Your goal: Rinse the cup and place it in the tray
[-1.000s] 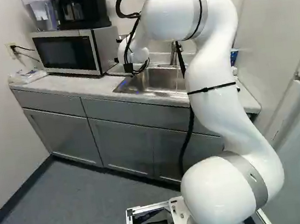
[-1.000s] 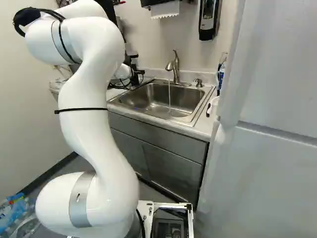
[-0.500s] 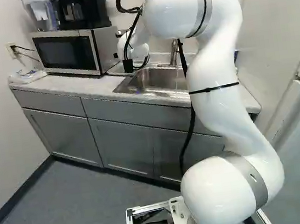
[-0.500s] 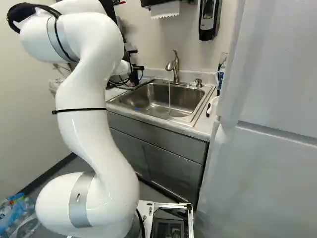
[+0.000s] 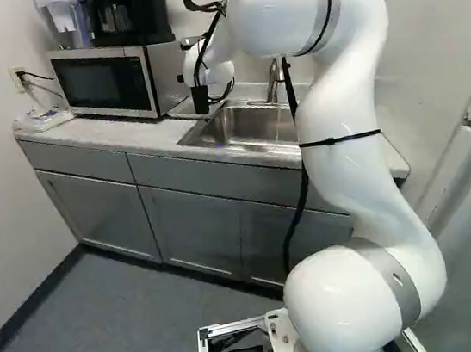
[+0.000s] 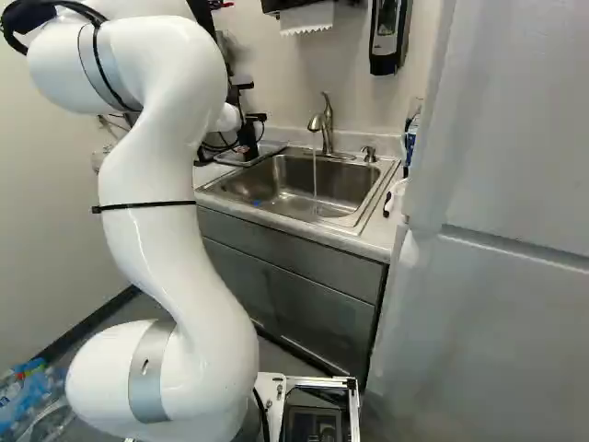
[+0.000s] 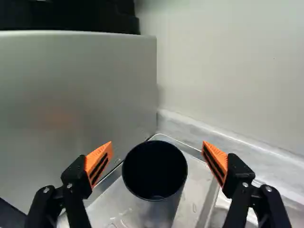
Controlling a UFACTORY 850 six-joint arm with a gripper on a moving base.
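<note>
Cup (image 7: 155, 178) in tray (image 7: 195, 190), clear of fingers (image 7: 99, 160)

Shiny metal tray (image 7: 194, 190), smooth cup (image 7: 156, 178)

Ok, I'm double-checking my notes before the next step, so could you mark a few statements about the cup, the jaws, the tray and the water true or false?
1. The cup stands upright in the tray. True.
2. The jaws are clamped on the cup. False: they stand open, one on each side of it, with gaps between.
3. Water is running from the faucet into the sink. True.
4. The tray lies at the bottom of the sink. False: it is on the counter, beside the sink.
5. A black appliance stands on top of the microwave. True.
</note>
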